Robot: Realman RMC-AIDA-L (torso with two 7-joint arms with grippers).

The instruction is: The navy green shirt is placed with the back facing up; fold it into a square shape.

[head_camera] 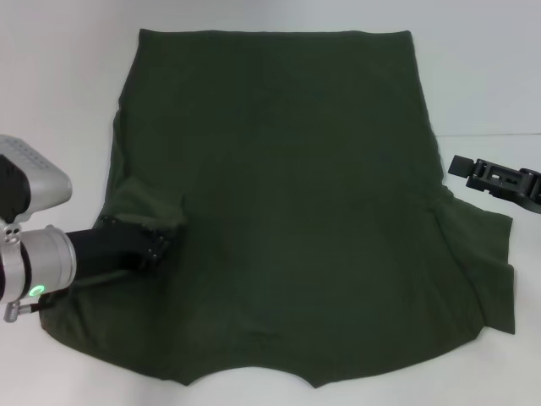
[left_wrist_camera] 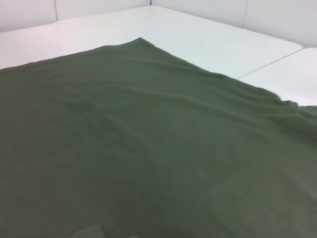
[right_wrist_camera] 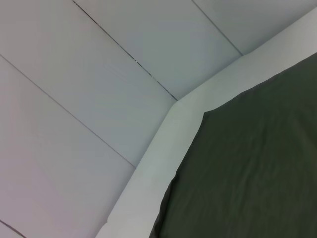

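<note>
Folding progress: barely begun; navy green shirt (head_camera: 287, 211) lies spread nearly flat across the white worktop (head_camera: 59, 93), hem far, collar near.
Done: only the left sleeve looks bunched inward over the left end effector (head_camera: 156, 241).
Left to do: both side folds, then lengthwise fold to a square.
Left end effector: at the sleeve w/ cloth draped on it; fingers hidden, can't tell grip.
Right end effector (head_camera: 461, 165): hovers beside the shirt's right edge, holding nothing; opening unclear.
In full view: collar at the near edge.

Left gripper (head_camera: 159, 243) low, reaching inward; right gripper (head_camera: 463, 165) raised, idle.
</note>
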